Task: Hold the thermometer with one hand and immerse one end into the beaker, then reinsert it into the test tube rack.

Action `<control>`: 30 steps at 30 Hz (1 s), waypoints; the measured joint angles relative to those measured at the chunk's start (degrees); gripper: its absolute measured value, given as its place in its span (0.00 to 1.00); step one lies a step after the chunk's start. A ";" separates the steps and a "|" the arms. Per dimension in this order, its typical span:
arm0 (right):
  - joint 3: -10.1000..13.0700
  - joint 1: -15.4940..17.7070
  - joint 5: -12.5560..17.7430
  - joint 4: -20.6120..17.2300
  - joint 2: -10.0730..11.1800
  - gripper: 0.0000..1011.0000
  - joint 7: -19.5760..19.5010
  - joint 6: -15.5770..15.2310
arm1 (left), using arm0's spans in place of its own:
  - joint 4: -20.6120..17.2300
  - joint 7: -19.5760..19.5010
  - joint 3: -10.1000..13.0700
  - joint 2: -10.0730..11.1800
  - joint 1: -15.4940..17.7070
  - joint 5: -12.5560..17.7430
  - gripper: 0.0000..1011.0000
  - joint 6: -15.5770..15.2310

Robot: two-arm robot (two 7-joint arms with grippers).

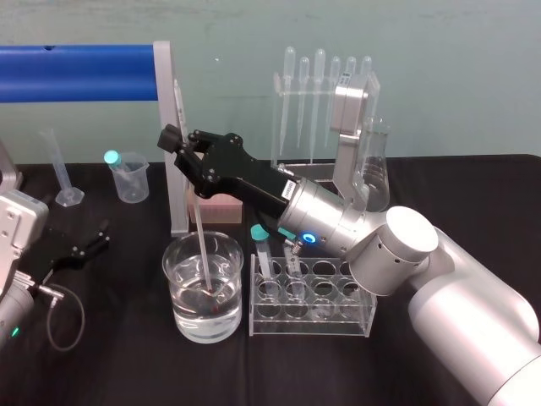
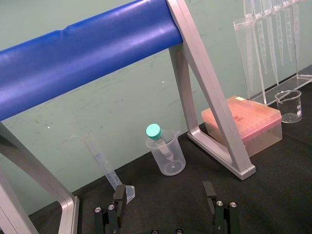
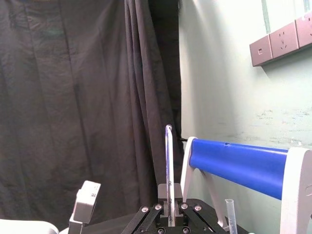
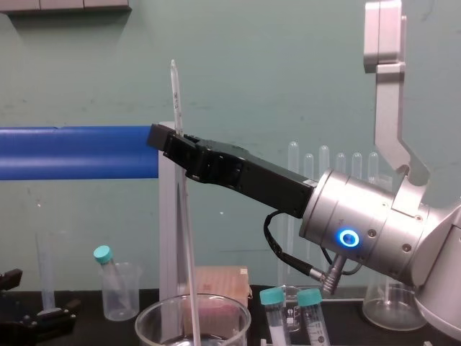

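The thermometer (image 1: 201, 254) is a thin whitish rod, nearly upright, with its lower end in the water of the beaker (image 1: 182, 313). My right gripper (image 1: 182, 145) is shut on the thermometer's upper part, above the beaker and left of the test tube rack (image 1: 313, 317). In the chest view the thermometer (image 4: 186, 245) runs from above the right gripper (image 4: 173, 140) down into the beaker (image 4: 230, 317). The right wrist view shows the thermometer (image 3: 169, 165) clamped between the right gripper's (image 3: 169, 207) fingers. My left gripper (image 1: 89, 241) rests open at the table's left, parked (image 2: 165, 192).
Two teal-capped tubes (image 1: 262, 249) stand in the rack's left end. Behind are a blue roller on a metal frame (image 1: 80, 72), a pink box (image 1: 221, 205), a pipette stand (image 1: 325, 110) and a conical flask (image 1: 372, 165). A small plastic beaker (image 1: 128, 176) and a graduated cylinder (image 1: 61, 173) stand at back left.
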State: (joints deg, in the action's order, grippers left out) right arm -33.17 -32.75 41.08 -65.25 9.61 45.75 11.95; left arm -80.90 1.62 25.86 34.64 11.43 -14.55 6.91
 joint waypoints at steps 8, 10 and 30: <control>0.00 0.00 0.01 0.00 0.00 0.05 -0.01 0.00 | 0.00 0.00 0.00 0.00 0.00 0.00 1.00 0.00; 0.00 0.00 0.01 0.00 0.00 0.05 -0.02 0.00 | 0.00 0.00 0.00 0.00 0.00 0.00 1.00 0.00; 0.00 0.00 0.01 0.00 0.00 0.05 -0.04 0.00 | 0.00 0.00 0.00 0.00 0.00 0.00 1.00 0.00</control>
State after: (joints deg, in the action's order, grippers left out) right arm -33.17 -32.75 41.09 -65.25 9.61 45.71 11.95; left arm -80.90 1.62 25.86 34.65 11.43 -14.55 6.91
